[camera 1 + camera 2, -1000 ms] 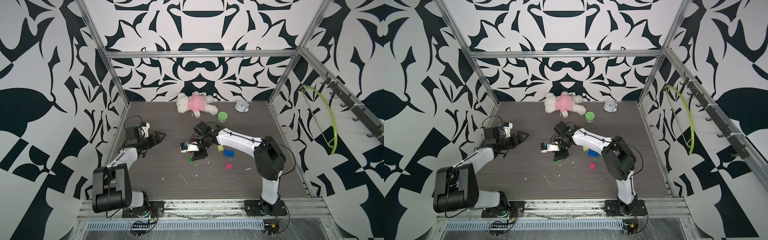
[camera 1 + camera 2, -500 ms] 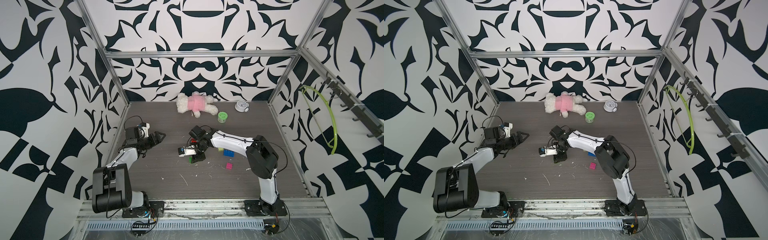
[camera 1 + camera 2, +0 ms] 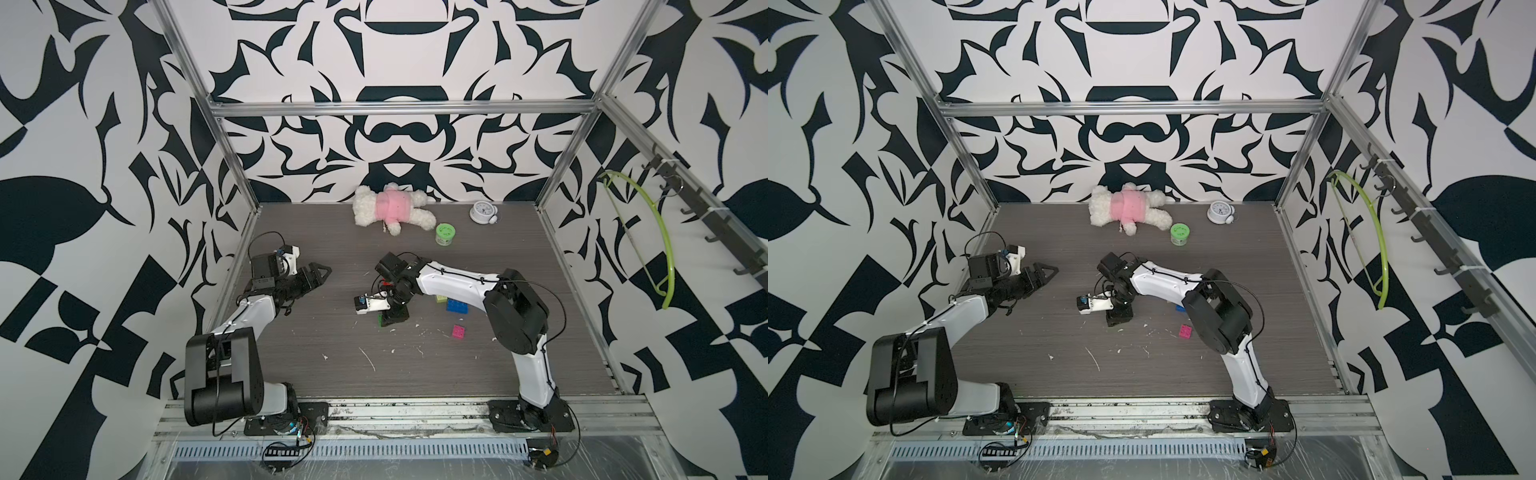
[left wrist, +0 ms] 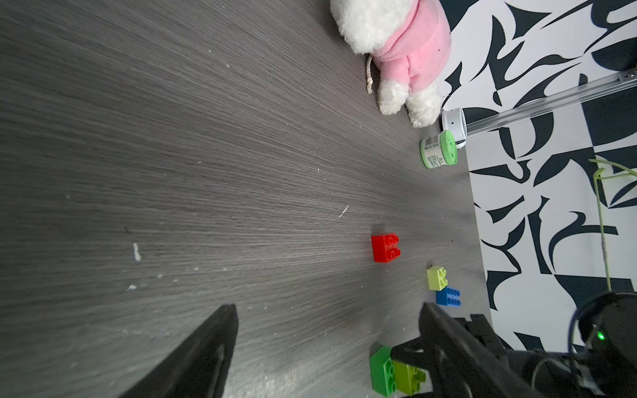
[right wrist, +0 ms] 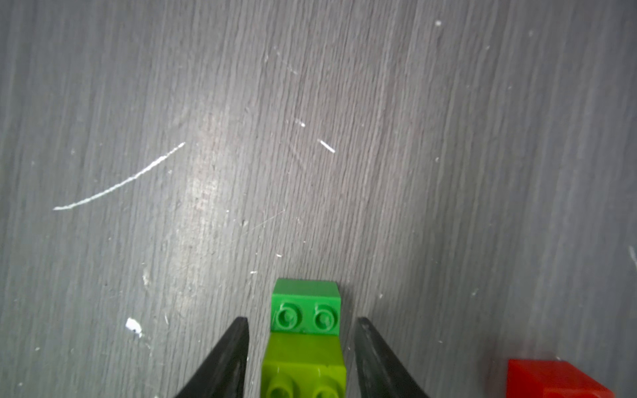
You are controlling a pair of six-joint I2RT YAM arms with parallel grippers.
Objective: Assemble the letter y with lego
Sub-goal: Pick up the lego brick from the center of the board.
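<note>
Since a second ago the right gripper (image 5: 301, 318) has been brought forward and lowered over the green brick (image 5: 305, 306), which had lain clear in front of it. The brick itself is seen unmoved in the top views. The left arm is unchanged.

Right gripper: fingers are pointed down at the table (image 3: 415, 374), jaws parted and set either side of a yellow-green brick (image 5: 303, 365). A thin strip of table is seen between each finger and the brick, so no clamp is shown.

Yellow-green brick: seated over half of the green brick, with one row of two green studs left bare. The pair is placed near table centre.

Left gripper (image 4: 329, 306): jaws wide apart, nothing held between them, at the table's left side.

Loose lego: red brick (image 4: 385, 247) near the right gripper, on its far side. Second yellow-green brick (image 4: 437, 277) and blue brick (image 4: 448, 297) are just beside each other, next to the right forearm. Pink brick (image 3: 458, 331) lies apart, nearer the front.

Letter y: only two bricks are joined.

Back edge: plush toy (image 3: 388, 208), green jar (image 3: 444, 235), clock (image 3: 482, 212).
</note>
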